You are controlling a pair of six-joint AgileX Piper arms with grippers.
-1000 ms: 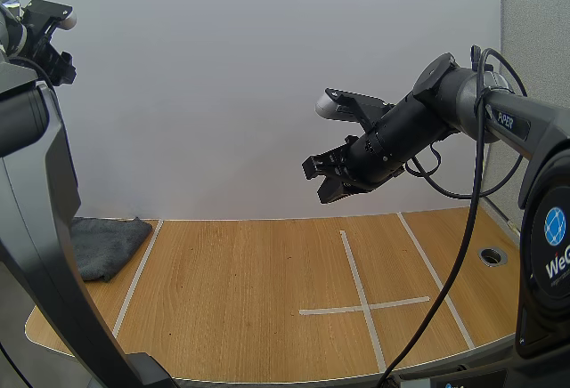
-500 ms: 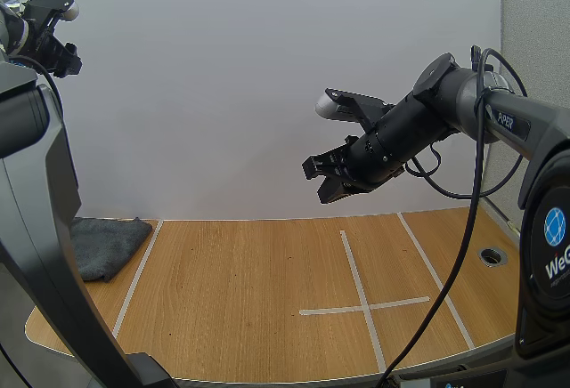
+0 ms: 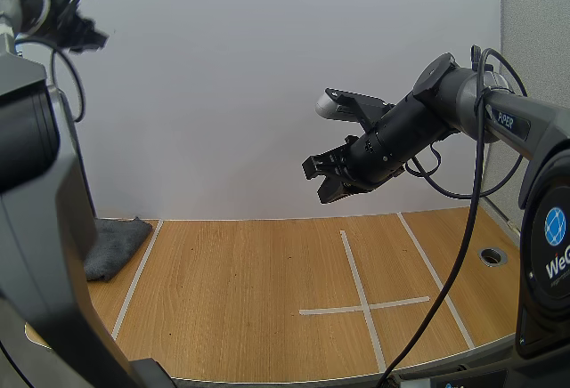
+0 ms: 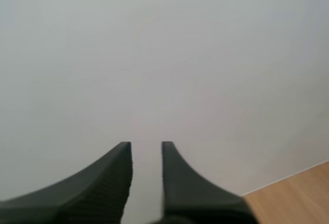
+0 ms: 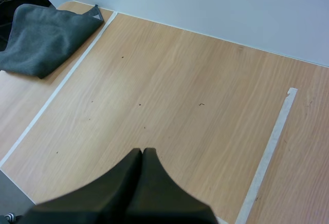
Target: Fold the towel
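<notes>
Right wrist view, nearest item first: the right pincer has its two black fingers pressed together into one dark wedge, clenched on nothing. Directly beneath it is the bare wood of the table. It hangs well above that surface, touching nothing. Farther ahead and to its left, a white tape line crosses the board. Beyond that line, well apart from the fingertips, lies the towel, a dark grey cloth in a flat, folded pad at the table's far left corner. One corner, bearing a small white tag, points toward the back wall.

Left wrist view: the left pincer is released, its fingers standing apart with a narrow gap and nothing between them. It faces a plain pale wall. In the high view it is raised far above the towel, which lies well below it on the table.

Assessment of the cloth: it appears soft, light and limp, with a matt, slightly fuzzy surface. It should not slip between the pads and carries no breakage risk. It will sag and drag when lifted by one point, and layers may come up together. The recommended hold is a shallow pinch at an exposed corner or hem. The tagged corner is the clearest candidate, and a second corner would serve the other pincer. The right fingers must part first.
</notes>
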